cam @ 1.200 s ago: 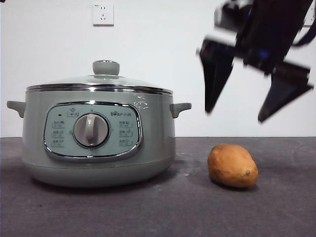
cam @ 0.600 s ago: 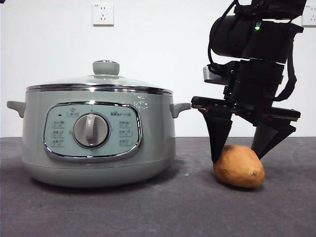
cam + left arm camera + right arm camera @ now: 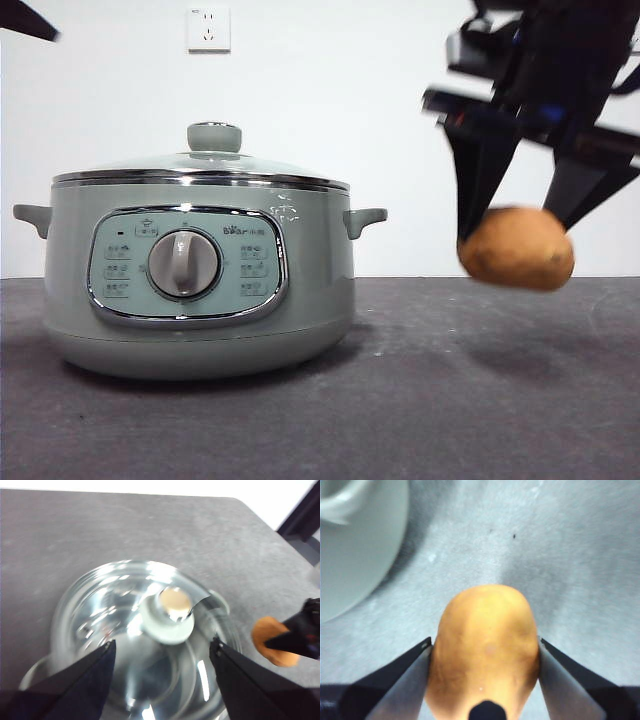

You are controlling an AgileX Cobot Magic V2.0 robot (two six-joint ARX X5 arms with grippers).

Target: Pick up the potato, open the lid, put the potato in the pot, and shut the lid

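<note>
Potato (image 3: 516,248) picked up: clear of table (image 3: 400,420), beside pot (image 3: 200,290), level with pot's side handle. Right hand (image 3: 520,215) clamped on potato, jaws pressing both flanks. Lid (image 3: 205,165) on pot, unopened. Left hand (image 3: 162,655) up and to the left of lid knob (image 3: 167,615), jaws wide apart, touching nothing. Left to do: lift lid, drop potato in, close.
</note>
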